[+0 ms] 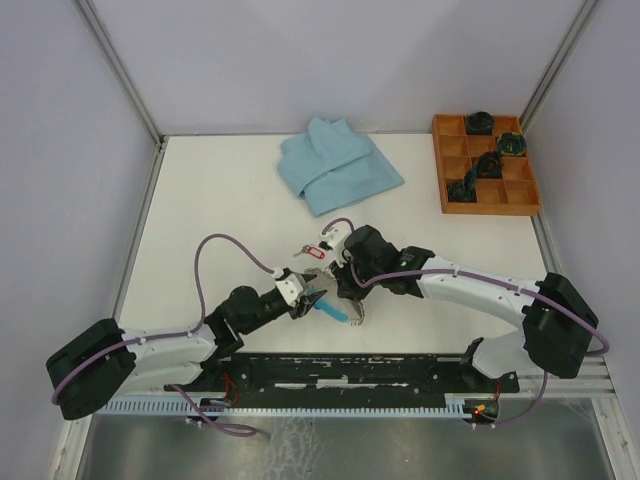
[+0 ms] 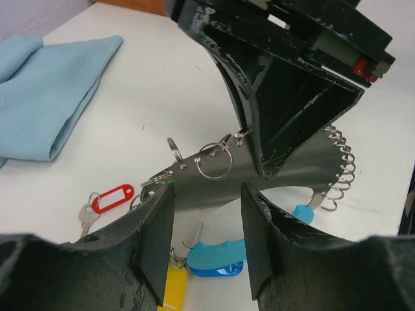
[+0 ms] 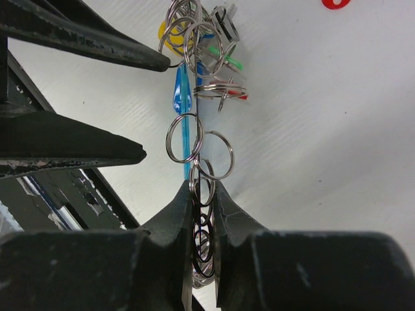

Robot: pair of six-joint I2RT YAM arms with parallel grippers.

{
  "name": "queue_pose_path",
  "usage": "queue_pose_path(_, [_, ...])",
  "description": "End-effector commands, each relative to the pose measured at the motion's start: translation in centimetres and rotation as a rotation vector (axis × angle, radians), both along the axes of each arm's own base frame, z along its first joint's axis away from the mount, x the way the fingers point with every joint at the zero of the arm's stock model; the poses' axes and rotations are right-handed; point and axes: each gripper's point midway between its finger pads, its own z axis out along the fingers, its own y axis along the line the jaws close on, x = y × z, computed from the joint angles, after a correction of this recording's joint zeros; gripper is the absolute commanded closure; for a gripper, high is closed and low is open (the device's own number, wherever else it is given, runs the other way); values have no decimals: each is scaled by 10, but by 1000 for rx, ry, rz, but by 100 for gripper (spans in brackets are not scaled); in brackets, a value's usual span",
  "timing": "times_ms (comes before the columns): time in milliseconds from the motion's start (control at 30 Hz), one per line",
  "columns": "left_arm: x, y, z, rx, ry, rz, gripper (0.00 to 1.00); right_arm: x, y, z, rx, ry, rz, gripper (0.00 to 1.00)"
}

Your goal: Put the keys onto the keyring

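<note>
keyring (image 3: 201,189) between right fingers (image 3: 172,223) in right wrist view; overhead hides grip

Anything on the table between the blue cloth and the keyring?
One loose key with a red tag lies there, between the cloth and the keyring. The top view shows it best; the left wrist view also catches it.

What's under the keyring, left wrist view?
Under the keyring, a blue tag and a yellow tag show. The left tool's fingers cover part of both, so what they're attached to can't be seen.
</note>
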Motion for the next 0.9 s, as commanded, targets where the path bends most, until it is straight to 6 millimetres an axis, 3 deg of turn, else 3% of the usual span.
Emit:
queue_pose_path(0, [-5,-19,31,23,-223,-100,48,17,27,48,134,-113,13,99])
queue_pose_path(300, [-17,-27,28,87,-331,-166,48,14,27,50,133,-115,20,99])
queue_pose_path(467, [-9,-25,28,115,-352,-115,50,13,28,52,133,-113,24,99])
queue_pose_path(867, [-19,-19,48,61,-389,-108,52,12,26,50,122,-117,24,99])
